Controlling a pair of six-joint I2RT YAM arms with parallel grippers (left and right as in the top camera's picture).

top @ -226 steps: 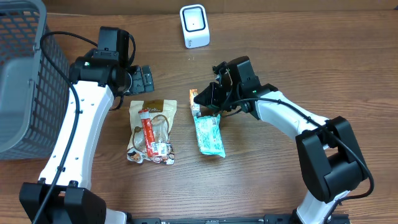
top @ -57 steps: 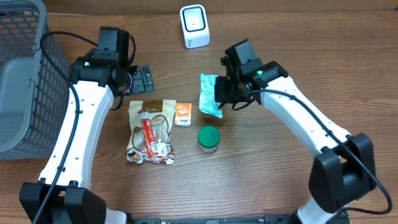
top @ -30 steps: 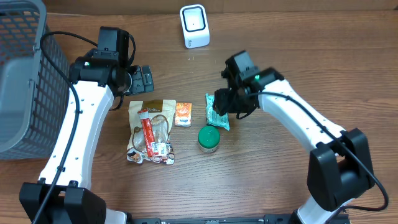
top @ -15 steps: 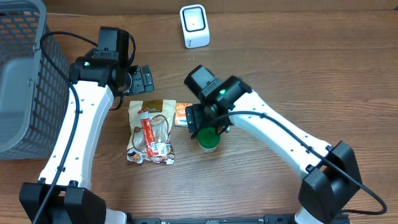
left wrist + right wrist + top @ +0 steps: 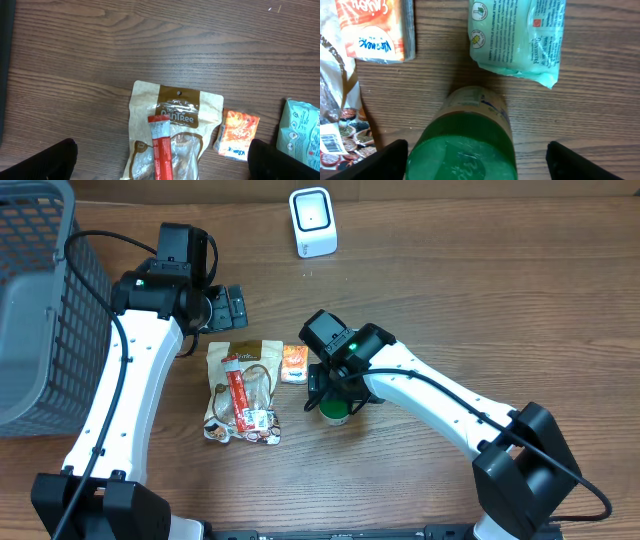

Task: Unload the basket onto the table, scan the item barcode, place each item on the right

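Right gripper (image 5: pixel 477 161): jaws spread, gripping nothing — the green-lidded jar (image 5: pixel 466 137) stands upright between them. Centre the jaws on the jar body, clear of the teal pouch (image 5: pixel 517 35) ahead of them, then close squarely. Left gripper (image 5: pixel 160 161): jaws spread, empty.

- The table (image 5: pixel 500 280) is mid-brown wood with darker grain streaks.
- At upper centre, the scanner (image 5: pixel 312 222) is white with a grey window.
- At upper left, the basket (image 5: pixel 40 300) is grey grid mesh.
- The left arm (image 5: pixel 130 390) and right arm (image 5: pixel 440 395) are white with black joints.
- The pouch (image 5: pixel 177 107) is tan with a brown band and white lettering.
- The stick (image 5: pixel 161 150) on it is red.
- The small packet (image 5: pixel 237 134) is orange with white script.
- The wrapper (image 5: pixel 520 35) is pale mint green with small print.
- The jar (image 5: pixel 465 150) has a bright green lid and a yellowish label.
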